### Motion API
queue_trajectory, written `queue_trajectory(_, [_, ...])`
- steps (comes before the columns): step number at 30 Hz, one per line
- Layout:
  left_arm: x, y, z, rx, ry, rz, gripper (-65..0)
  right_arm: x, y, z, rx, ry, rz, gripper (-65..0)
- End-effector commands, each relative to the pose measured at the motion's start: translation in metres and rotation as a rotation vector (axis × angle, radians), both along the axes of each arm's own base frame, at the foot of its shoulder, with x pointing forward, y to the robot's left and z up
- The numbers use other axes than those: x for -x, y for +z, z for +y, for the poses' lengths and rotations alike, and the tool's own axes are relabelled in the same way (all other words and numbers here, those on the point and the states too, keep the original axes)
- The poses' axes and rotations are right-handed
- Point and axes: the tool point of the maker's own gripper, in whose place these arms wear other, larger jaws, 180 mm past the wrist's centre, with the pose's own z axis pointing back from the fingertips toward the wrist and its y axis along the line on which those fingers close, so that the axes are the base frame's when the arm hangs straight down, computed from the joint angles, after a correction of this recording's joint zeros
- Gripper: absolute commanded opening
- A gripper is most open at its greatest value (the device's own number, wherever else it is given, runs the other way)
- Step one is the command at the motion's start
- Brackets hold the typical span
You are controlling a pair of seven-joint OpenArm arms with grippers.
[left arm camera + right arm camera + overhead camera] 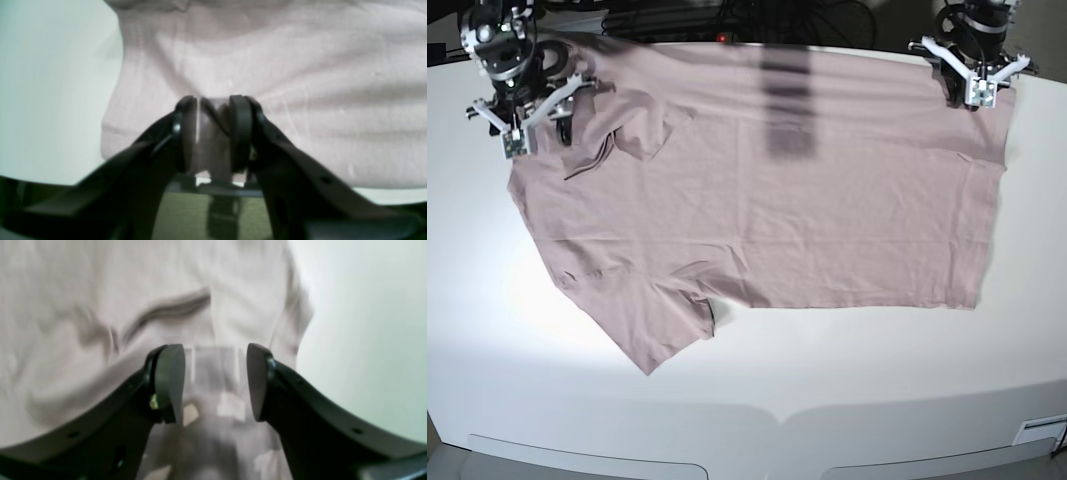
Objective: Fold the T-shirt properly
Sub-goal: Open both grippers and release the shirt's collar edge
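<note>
The T-shirt lay spread on the white table. The left gripper was at its edge, jaws apart. The right gripper hovered over it, jaws apart.

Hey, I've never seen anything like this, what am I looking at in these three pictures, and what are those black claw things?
This is a two-armed robot working on a pink T-shirt spread across a white table. The wide picture looks down from the robot's base. The two close-ups come from cameras on its wrists, so the black claws are its own pincers seen from behind. The left pincer, at the shirt's upper right corner in the wide picture, is partly open at the cloth. The right pincer, at the upper left there, is open, with the shirt showing between its pads; I can't tell whether it touches the cloth. One sleeve is already turned in over the body.
</note>
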Motion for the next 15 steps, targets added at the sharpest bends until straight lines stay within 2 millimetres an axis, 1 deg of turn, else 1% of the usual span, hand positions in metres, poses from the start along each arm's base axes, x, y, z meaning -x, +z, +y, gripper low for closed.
queue_trajectory(1, [0.006,0.001,0.005,-0.032,-0.001,0.025,-47.5,-0.012,0.015,-0.001,0.011,0.013,-0.062,-35.3])
queue_trajectory(3, [-0.001,0.009,0.003,-0.048,-0.019,0.000,-47.5,-0.022,0.021,-0.001,0.010,0.015,-0.095,-35.3])
queue_trajectory(6, [-0.013,0.025,-0.003,-0.043,-0.031,-0.048,-47.5,-0.031,0.026,-0.001,0.010,0.014,-0.120,-35.3])
queue_trajectory(10, [-0.028,0.043,-0.009,-0.034,-0.047,-0.122,-47.5,-0.033,0.028,-0.001,0.010,0.015,-0.126,-35.3])
queue_trajectory(15, [-0.046,0.064,-0.017,-0.017,-0.080,-0.264,-47.5,-0.036,0.031,0.000,0.007,0.021,-0.152,-35.3])
